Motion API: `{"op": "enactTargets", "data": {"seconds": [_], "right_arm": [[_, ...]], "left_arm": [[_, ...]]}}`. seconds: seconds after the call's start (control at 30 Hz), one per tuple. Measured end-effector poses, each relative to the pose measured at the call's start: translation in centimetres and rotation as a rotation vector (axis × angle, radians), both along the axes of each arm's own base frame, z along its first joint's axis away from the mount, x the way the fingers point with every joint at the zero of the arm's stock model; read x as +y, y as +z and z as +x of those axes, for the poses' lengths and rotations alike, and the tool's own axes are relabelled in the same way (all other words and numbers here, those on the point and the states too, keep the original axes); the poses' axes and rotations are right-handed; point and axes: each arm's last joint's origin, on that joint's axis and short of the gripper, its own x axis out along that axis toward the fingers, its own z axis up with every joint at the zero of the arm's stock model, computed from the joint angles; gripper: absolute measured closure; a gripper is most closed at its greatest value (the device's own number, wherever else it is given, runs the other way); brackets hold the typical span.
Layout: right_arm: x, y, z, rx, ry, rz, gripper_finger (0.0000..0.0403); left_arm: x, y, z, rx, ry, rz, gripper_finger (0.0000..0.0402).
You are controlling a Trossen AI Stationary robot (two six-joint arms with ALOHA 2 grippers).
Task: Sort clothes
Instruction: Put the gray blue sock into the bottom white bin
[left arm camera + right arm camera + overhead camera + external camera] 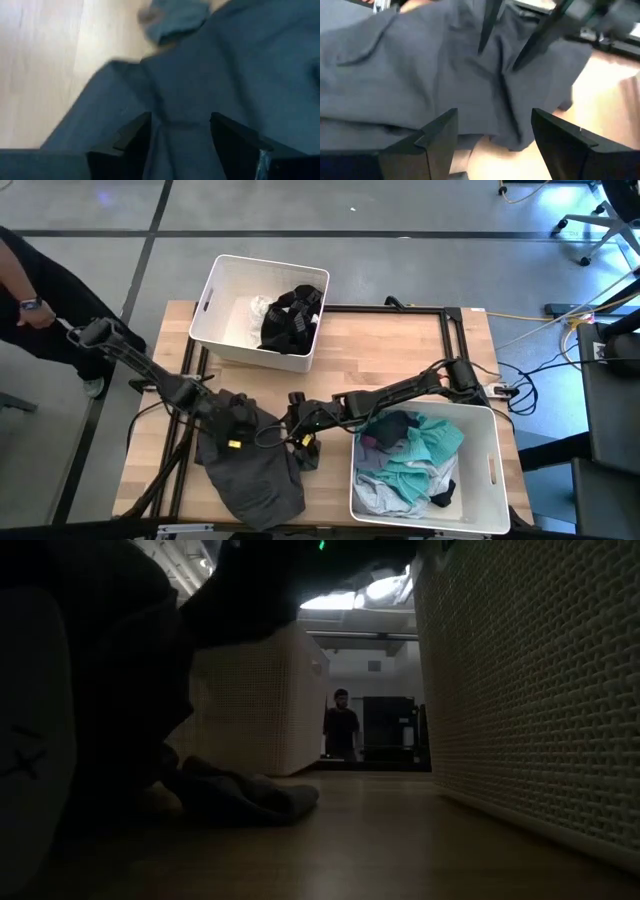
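Note:
A dark grey garment lies crumpled on the table's near left part; it also shows in the low view. My left gripper points down at the garment's far part and is part open. My right gripper is open, well above the garment's right edge, touching nothing that I can see. Black clothes lie in the far bin. Teal, blue and pale clothes fill the near right bin. My left gripper hovers part open over the dark grey garment, coming from above and pointing down. Creases run across the garment. The garment lies slack on the table.
A black frame runs along the table's far and right sides. A person's arm shows past the table's far left corner, and another person stands far off in the room. Bare wood lies between the two bins.

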Motion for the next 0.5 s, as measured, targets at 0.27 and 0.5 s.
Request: {"op": "enactTargets", "data": {"seconds": [0.27,0.5], "right_arm": [[-0.4,4.2,-2.5,0.063,-0.007,0.023,0.0151],[0.7,3.4,-3.4,0.186,0.074,0.097,0.0151]], "left_arm": [[-0.7,-3.8,-0.8,0.366,0.122,0.060,0.0220],[-1.5,-4.1,-2.4,0.485,0.158,0.024,0.0232]]}}
